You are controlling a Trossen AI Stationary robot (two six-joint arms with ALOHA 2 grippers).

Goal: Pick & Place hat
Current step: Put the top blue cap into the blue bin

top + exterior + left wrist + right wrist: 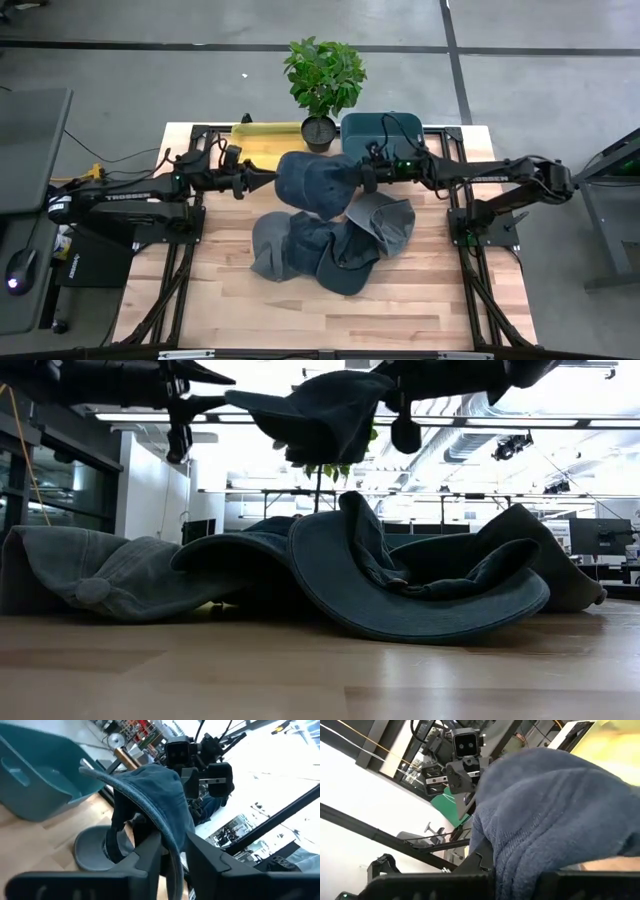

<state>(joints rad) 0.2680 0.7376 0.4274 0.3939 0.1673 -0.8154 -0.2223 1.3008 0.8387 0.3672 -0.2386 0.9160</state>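
Note:
A blue denim hat (312, 182) hangs in the air between my two grippers, above a pile of several denim hats (330, 242) lying on the wooden table. In the low view the hat (322, 415) is well clear of the pile (420, 585). My left gripper (268, 181) is at the hat's left side, opening at its brim. My right gripper (354, 180) is at the hat's right side, shut on it. In the right wrist view the hat's cloth (555, 815) covers my right fingers. My left gripper opens with the hat's brim edge (171, 847) between its two fingers, coming level from the table's left. The hat is lifted clear, and the brim lies roughly flat in the hold. My right gripper holds the hat's right side (345, 182), coming level from the table's right. The cloth drapes over the fingers and hides the place of contact.
A potted plant (322, 80) stands at the far edge, with a yellow tray (262, 134) to its left and a teal bin (390, 128) to its right. Bare wood (300, 315) lies toward the near edge.

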